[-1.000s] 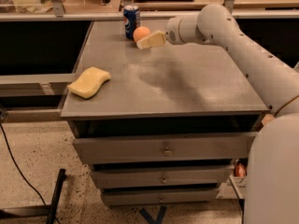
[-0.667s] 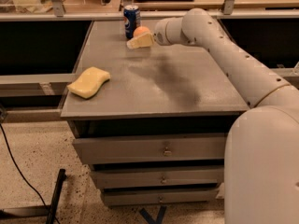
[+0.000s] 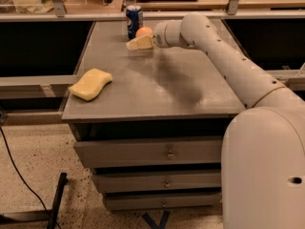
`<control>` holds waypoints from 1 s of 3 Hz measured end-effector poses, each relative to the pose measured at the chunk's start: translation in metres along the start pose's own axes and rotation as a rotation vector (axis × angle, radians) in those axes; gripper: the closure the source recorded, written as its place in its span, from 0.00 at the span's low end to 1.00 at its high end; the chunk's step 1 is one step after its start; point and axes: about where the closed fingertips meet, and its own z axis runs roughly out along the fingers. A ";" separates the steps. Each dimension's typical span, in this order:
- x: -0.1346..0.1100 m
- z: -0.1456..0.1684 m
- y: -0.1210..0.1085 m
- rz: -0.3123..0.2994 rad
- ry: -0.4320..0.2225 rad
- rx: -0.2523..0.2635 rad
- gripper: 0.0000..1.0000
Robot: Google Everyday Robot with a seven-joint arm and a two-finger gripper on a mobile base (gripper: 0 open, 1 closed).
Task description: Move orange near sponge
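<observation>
The orange point(image 3: 144, 31) sits at the far end of the grey table point(image 3: 157, 89), just right of a blue soda can point(image 3: 134, 19). My gripper point(image 3: 139, 43) is at the orange, its cream tip just in front of and below the fruit, partly covering it. The arm reaches in from the right. The pale yellow sponge point(image 3: 90, 84) lies flat near the table's front left corner, well apart from the orange and the gripper.
The table stands on a cabinet with three drawers point(image 3: 167, 154). A rail and shelving point(image 3: 143, 14) run behind the table's far edge. A black cable point(image 3: 19, 175) lies on the floor at the left.
My gripper has moved left along the far end of the table, up against the orange. The orange, can and sponge have stayed about where they were.
</observation>
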 end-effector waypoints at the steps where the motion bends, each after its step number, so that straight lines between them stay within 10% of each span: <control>1: 0.001 0.005 0.000 0.007 -0.009 0.001 0.20; 3: 0.004 0.007 -0.002 0.018 -0.006 -0.002 0.61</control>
